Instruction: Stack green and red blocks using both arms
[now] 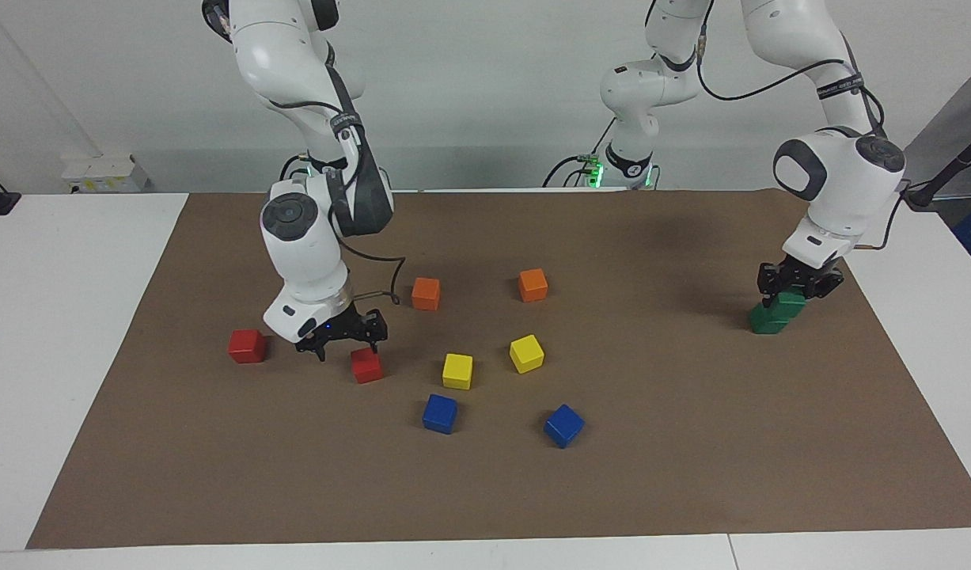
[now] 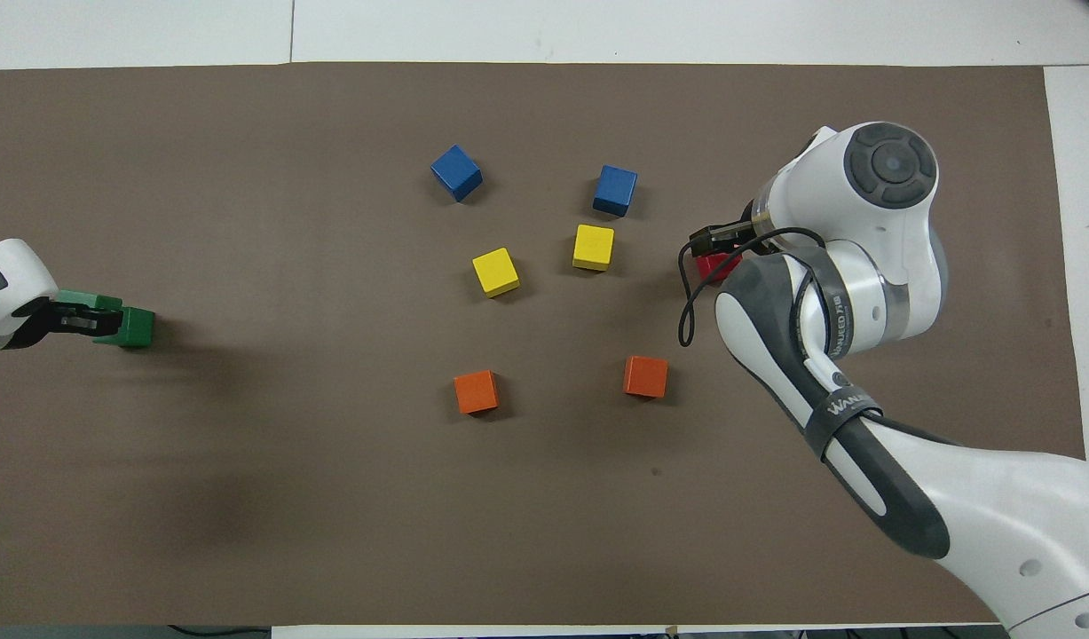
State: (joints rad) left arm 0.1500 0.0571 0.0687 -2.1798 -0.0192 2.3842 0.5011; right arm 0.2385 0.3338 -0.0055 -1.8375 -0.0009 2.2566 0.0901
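My left gripper [image 1: 794,286] is at the left arm's end of the mat, shut on a dark green block [image 1: 790,302]. That block sits tilted and offset on top of the second green block [image 1: 764,320]. In the overhead view the left gripper [image 2: 81,318] covers part of the upper green block [image 2: 90,302], and the lower green block [image 2: 137,326] shows beside it. My right gripper [image 1: 345,342] is open, low over the mat, just above one red block [image 1: 366,366]. The other red block [image 1: 247,346] lies beside it toward the right arm's end. From overhead only a sliver of a red block [image 2: 709,264] shows under the right gripper [image 2: 714,248].
Two orange cubes [image 1: 426,294] [image 1: 532,285], two yellow cubes [image 1: 457,371] [image 1: 526,353] and two blue cubes [image 1: 440,413] [image 1: 563,425] lie scattered mid-mat. The brown mat [image 1: 691,491] covers a white table. A black cable hangs from the right arm's wrist.
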